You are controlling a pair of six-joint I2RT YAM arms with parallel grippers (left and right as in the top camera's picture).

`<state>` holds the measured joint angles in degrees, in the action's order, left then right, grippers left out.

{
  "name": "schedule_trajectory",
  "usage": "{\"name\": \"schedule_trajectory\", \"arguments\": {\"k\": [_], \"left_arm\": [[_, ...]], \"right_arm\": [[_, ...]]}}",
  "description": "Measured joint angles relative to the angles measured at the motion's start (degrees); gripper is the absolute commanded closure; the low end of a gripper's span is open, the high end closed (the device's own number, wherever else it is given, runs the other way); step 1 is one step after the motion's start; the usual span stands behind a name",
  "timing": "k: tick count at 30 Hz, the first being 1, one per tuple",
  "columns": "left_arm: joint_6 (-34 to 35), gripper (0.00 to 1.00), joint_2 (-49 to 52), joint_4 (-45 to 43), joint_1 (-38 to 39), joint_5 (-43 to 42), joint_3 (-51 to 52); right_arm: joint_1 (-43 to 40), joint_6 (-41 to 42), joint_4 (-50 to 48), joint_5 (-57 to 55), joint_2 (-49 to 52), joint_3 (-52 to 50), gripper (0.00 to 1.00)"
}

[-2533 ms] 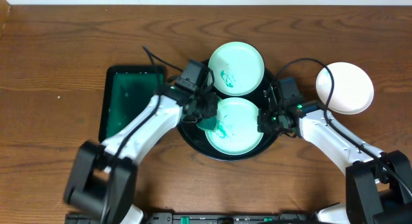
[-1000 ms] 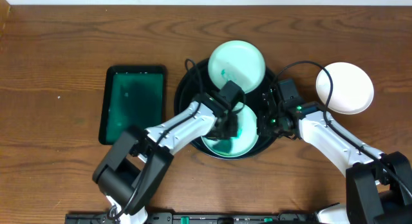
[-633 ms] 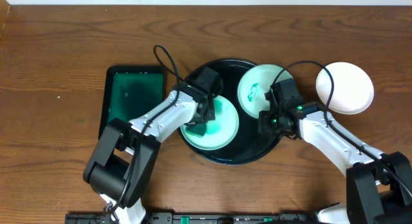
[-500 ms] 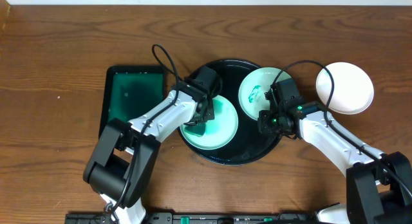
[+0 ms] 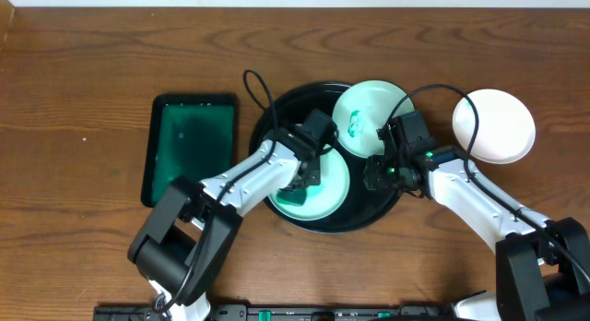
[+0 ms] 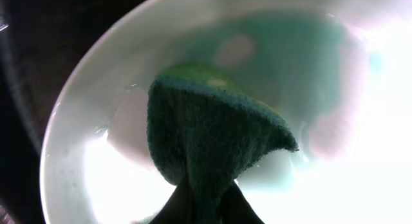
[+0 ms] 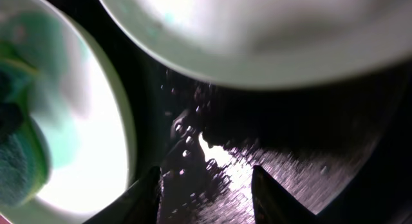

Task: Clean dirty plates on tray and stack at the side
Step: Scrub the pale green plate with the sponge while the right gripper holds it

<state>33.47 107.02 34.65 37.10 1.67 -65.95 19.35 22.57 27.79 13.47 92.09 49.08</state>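
The black round tray [image 5: 279, 127] holds two plates. The nearer plate [image 5: 332, 194] is pale mint and wet; my left gripper [image 5: 309, 178] is shut on a dark green sponge [image 6: 206, 134] pressed onto this plate [image 6: 90, 166]. The farther plate [image 5: 367, 109] has a teal smear and lies at the tray's back right. My right gripper [image 5: 375, 173] is open and empty, its jaws low over the wet tray floor [image 7: 309, 153] between the two plates [image 7: 96, 121] [image 7: 257, 37]. A third, clean white plate [image 5: 494, 127] lies on the table to the right.
A dark green rectangular tray [image 5: 189, 150] lies left of the round tray. Arm cables loop over the back of the round tray. The table is brown wood.
My left gripper has moved right with the sponge, and the nearer plate slid right with it. The smeared plate shifted slightly left and back. The right gripper stayed put.
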Motion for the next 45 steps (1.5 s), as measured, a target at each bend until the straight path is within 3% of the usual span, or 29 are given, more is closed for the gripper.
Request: {"name": "schedule_trajectory", "arguments": {"k": [15, 18, 20, 21, 31, 38, 45], "left_arm": [[2.4, 0.93, 0.0, -1.8, 1.4, -3.9, 0.1], [2.6, 0.93, 0.0, -1.9, 1.4, -4.5, 0.1], [2.6, 0.93, 0.0, -1.9, 1.4, -4.8, 0.1], [2.6, 0.93, 0.0, -1.9, 1.4, -4.7, 0.1], [2.1, 0.93, 0.0, -2.3, 1.4, -5.2, 0.3], [-3.0, 0.93, 0.1, -12.1, 2.1, -18.2, 0.8], [-3.5, 0.93, 0.2, -12.7, 1.7, -21.1, 0.9]], "right_arm": [[1.9, 0.5, -5.8, 3.1, 2.5, 0.0, 0.57], [4.2, 1.8, -8.5, 3.7, 5.6, 0.0, 0.67], [5.6, 2.8, -10.3, 3.2, 6.7, 0.2, 0.93], [5.9, 3.6, -10.2, 1.9, 7.0, 0.3, 0.99], [6.4, 6.7, -10.0, -1.6, 7.4, 0.4, 0.98], [6.7, 7.1, -10.8, -1.4, 7.7, 0.5, 0.99], [6.8, 8.0, -11.0, -1.0, 8.0, 0.7, 0.99]]}}
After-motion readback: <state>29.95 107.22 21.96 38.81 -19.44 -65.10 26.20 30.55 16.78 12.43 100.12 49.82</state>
